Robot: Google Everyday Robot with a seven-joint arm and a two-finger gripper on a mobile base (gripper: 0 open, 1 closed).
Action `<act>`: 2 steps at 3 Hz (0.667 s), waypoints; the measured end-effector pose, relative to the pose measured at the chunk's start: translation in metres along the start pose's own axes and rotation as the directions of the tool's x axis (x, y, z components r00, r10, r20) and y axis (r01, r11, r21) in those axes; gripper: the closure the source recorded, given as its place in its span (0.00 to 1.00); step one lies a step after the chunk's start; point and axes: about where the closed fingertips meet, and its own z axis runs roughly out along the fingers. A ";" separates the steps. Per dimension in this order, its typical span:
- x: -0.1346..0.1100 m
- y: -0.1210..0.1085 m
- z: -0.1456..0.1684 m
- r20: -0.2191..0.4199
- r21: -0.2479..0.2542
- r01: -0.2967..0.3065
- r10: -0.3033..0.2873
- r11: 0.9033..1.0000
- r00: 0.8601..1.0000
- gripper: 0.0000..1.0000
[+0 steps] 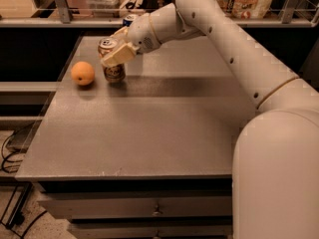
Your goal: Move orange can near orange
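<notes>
Nearest is the robot's bulky white body (276,178) at the right, and below the table's near edge a drawer front (134,205) with a small knob. The grey table (149,133) is bare across its near half. Towards the far left lie the task's two things, one of each: a single orange (82,73) resting on the tabletop, and just right of it, near but not touching, a single orange can (115,72). The gripper (112,58) reaches in from the right and is opening around the can's upper part. Whether the can's base touches the table is unclear. Farther back, at the table's far edge, stands one blue can (129,19), partly hidden behind the arm (219,39).
</notes>
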 end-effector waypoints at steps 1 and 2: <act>0.006 -0.003 0.014 0.031 -0.018 -0.009 0.009 1.000 0.999 0.36; 0.005 0.001 0.019 0.042 -0.028 -0.007 0.008 1.000 0.999 0.13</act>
